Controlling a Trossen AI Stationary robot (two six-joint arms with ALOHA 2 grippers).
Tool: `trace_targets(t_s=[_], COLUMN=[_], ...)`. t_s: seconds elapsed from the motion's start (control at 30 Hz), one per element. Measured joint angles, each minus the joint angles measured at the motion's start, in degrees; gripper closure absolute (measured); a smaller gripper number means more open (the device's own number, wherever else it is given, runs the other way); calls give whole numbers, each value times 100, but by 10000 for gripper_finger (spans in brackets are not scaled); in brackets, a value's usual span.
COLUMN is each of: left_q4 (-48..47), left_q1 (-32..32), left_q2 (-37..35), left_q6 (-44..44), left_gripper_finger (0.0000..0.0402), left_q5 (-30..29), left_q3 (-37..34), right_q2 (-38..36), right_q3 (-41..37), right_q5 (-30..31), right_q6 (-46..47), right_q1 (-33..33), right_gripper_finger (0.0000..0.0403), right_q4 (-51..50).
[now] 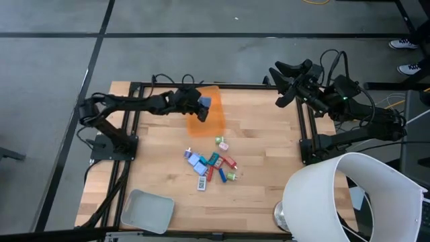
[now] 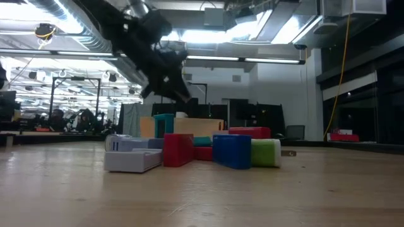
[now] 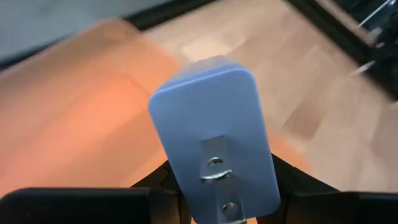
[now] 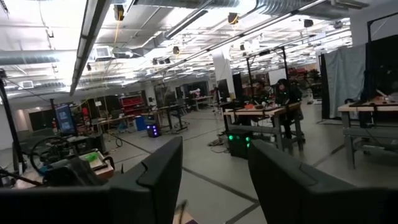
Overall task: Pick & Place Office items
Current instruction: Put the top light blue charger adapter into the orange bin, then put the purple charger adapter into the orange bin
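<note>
Blue rounded plastic block with a metal clip [image 3: 214, 149] sits clamped between the left gripper's [image 1: 199, 104] fingers, directly above the translucent orange rectangular bin [image 1: 209, 119] at the 12 o'clock side of the wooden table [image 1: 269, 148]. The remaining office items [image 1: 211, 165], small blue, red, green, teal and white pieces, lie clustered at table centre, toward 6 o'clock from the bin. A pale grey shallow tray [image 1: 148, 210] rests near 7 o'clock. The right gripper [image 1: 285, 81] waits raised beyond the 2 o'clock corner, jaws parted and empty. Step in hand appears to be placement: next move calls for releasing over the bin
</note>
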Motion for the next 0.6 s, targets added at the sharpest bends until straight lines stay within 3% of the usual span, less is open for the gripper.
trace_targets(t_s=[0.1,0.27,0.43,0.6], left_q4=[-104,0,57,-271], left_q1=[135,205,147,41], left_q2=[322,418,170,-387], left_q6=[-125,-330,-297,214], left_gripper_finger=[272,204,159,146], left_q5=[383,1084,1144,1449], left_q3=[-7,-7,-7,61], right_q2=[17,14,14,14], right_q3=[0,0,0,0], right_q5=[-2,-1,-2,-2], right_q6=[7,27,120,121], right_q1=[0,14,44,44], right_gripper_finger=[220,220,220,220], right_q4=[-7,-4,-2,-2])
